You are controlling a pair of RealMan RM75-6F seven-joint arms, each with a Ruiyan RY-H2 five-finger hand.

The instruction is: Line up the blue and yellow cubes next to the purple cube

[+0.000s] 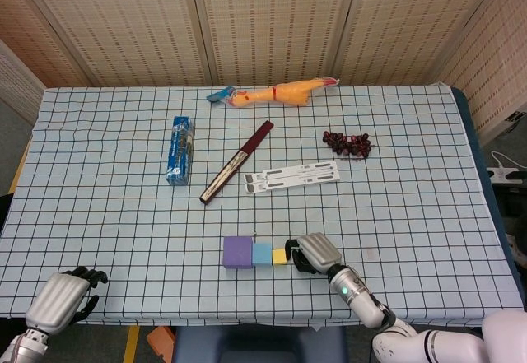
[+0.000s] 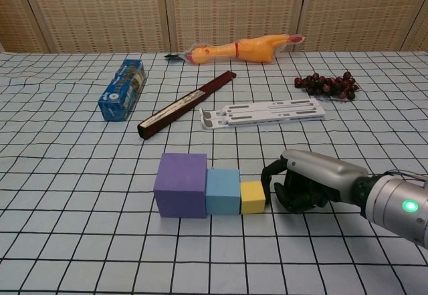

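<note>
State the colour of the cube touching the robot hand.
Yellow: the small yellow cube, clearest in the chest view.

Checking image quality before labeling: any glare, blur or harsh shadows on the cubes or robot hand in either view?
Head view: even, diffuse light, sharp throughout; the cubes look small, with only faint shadows. Chest view: purple cube, blue cube and yellow cube are crisp, with soft shadows at their bases; the right robot hand shows a mild sheen on its silver back, its palm side is dark, and a green LED glows on the wrist.
</note>
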